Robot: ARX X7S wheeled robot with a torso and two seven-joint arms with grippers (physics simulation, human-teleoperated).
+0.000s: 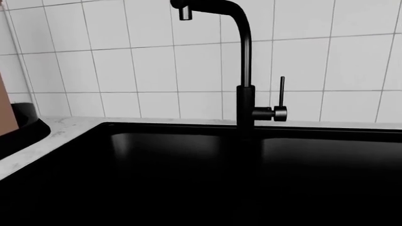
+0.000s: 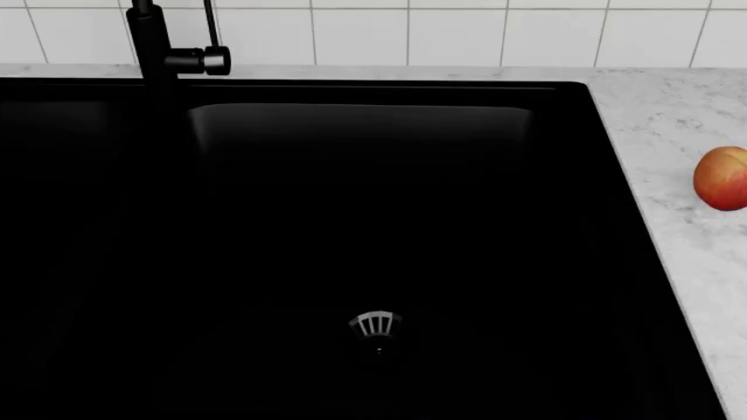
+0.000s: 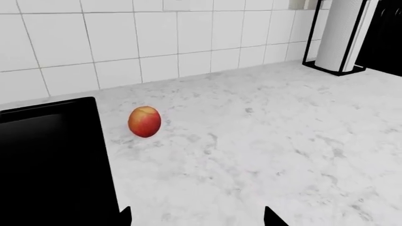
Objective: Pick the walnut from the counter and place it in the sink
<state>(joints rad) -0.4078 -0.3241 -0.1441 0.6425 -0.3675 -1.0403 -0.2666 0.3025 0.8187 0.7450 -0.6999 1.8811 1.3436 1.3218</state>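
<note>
The sink [image 2: 350, 219] is matte black and rectangular, filling most of the head view, with a small silver drain strainer [image 2: 376, 325] low in the centre. A slim black faucet [image 1: 242, 61] with a thin side lever rises from its back rim against glossy white square tiles [image 1: 125, 61]. The counter [image 3: 264, 141] is white stone with faint grey veining. On it, just right of the sink's edge, lies a smooth red-orange round fruit [image 3: 144, 121]. The walnut shows in no view, so its place relative to either claw cannot be told. The right claw [image 3: 197, 221] shows two dark fingertips set wide apart at the bottom of the frame, holding nothing. The left claw is out of sight.
</note>
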